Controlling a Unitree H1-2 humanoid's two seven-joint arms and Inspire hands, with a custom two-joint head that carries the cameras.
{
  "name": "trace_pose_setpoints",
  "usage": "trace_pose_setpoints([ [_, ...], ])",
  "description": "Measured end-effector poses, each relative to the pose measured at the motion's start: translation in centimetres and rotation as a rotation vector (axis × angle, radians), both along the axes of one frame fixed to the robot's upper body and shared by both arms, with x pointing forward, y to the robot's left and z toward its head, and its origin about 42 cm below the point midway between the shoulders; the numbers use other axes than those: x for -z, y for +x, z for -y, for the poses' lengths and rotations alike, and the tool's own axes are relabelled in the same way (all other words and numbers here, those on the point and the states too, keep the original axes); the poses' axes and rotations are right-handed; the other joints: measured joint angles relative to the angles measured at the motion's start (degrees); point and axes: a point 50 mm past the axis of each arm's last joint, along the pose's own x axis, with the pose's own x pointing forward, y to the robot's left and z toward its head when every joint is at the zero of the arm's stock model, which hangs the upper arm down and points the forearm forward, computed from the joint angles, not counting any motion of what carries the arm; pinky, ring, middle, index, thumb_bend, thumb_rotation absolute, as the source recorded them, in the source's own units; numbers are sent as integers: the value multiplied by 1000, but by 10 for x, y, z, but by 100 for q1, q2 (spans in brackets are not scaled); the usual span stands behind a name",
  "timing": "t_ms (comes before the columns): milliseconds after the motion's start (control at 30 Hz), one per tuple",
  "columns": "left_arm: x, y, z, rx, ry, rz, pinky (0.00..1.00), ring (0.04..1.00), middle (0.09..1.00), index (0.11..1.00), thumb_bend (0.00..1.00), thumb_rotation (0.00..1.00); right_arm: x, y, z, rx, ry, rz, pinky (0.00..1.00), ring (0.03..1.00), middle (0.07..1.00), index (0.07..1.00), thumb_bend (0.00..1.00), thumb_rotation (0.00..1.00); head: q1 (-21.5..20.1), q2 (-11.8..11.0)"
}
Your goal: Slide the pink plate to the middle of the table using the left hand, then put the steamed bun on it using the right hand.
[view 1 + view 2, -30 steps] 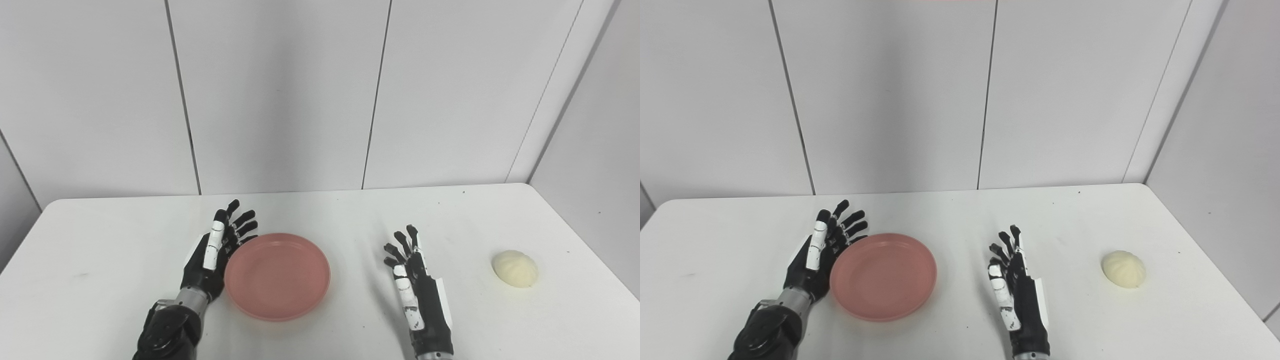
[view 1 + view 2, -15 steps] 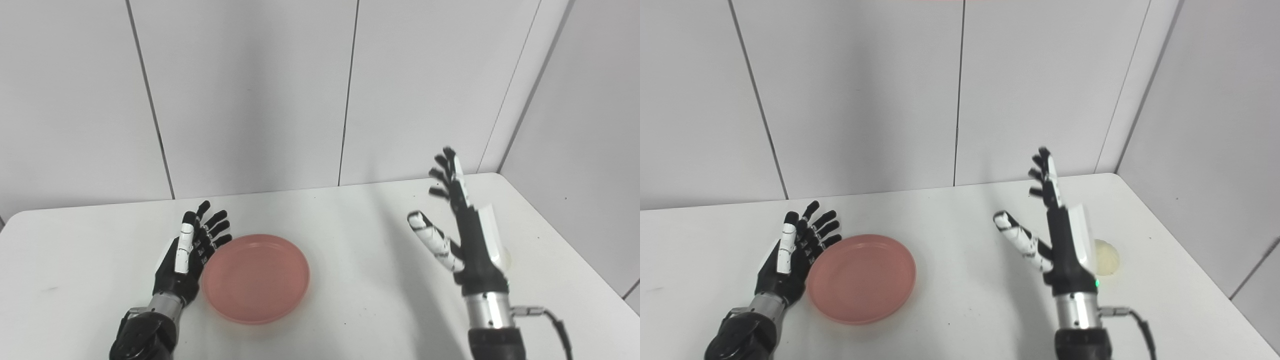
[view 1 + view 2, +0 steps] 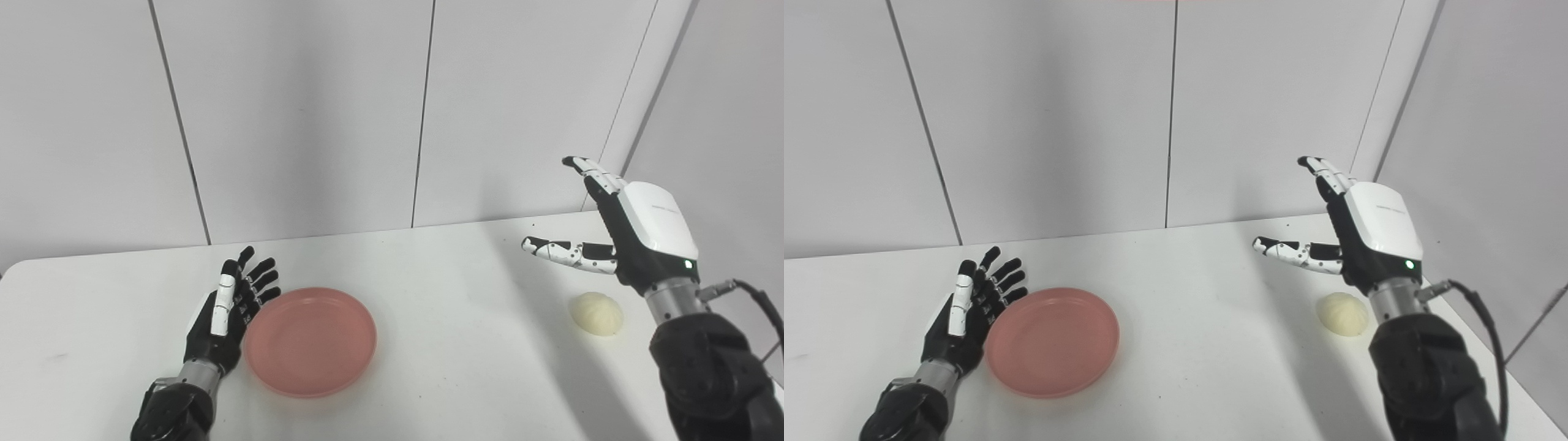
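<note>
The pink plate [image 3: 311,340] lies flat on the white table [image 3: 441,343], left of its middle. My left hand [image 3: 228,312] is open, its fingers upright against the plate's left rim. The pale steamed bun [image 3: 596,313] sits on the table at the right. My right hand [image 3: 618,229] is open and empty, raised well above the table, just above and behind the bun, thumb pointing left. The same scene shows in the right eye view, with the plate [image 3: 1052,342], the bun [image 3: 1342,313] and the right hand [image 3: 1353,236].
White wall panels stand behind the table and along its right side. The table's right edge [image 3: 1500,373] runs close to the bun. A cable [image 3: 759,306] hangs from my right wrist.
My right hand has risen from the table and swung right, over the bun. The left hand and plate have stayed put. The camera has turned to the right.
</note>
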Motion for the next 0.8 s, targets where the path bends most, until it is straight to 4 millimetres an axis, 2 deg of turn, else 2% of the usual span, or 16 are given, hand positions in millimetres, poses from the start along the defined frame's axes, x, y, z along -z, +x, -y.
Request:
trace_pose_setpoints([
  [67, 0, 0, 1, 2, 2, 0, 809, 874, 887, 1000, 797, 974, -6, 2, 5, 40, -16, -69, 744, 959, 945, 872, 1000, 603, -9, -9],
  [200, 0, 1, 2, 5, 4, 1, 810, 872, 883, 1000, 814, 966, -6, 10, 14, 110, -72, -178, 686, 897, 904, 845, 1000, 591, 9, -44],
  [333, 1, 1, 3, 6, 5, 1, 815, 874, 881, 1000, 822, 956, 3, 20, 33, 175, -86, -277, 727, 896, 900, 843, 1000, 553, 61, -53],
  [567, 0, 1, 5, 15, 23, 9, 810, 864, 858, 1000, 820, 969, 25, 35, 47, 218, -73, -353, 769, 905, 892, 825, 1000, 509, 62, -53],
  [633, 0, 1, 5, 15, 22, 10, 819, 864, 860, 1000, 826, 959, 29, 37, 47, 220, -80, -375, 709, 877, 903, 836, 1000, 505, 70, -79],
  [667, 0, 1, 5, 15, 22, 10, 819, 867, 862, 1000, 826, 956, 32, 38, 48, 223, -89, -393, 641, 818, 863, 824, 1000, 480, 79, -79],
  [733, 0, 1, 5, 15, 23, 10, 810, 869, 865, 1000, 824, 960, 37, 41, 51, 228, -96, -434, 595, 779, 840, 817, 1000, 462, 79, -79],
  [800, 0, 1, 5, 16, 24, 10, 800, 871, 867, 1000, 826, 963, 43, 43, 54, 240, -92, -472, 592, 762, 822, 818, 1000, 467, 79, -70],
])
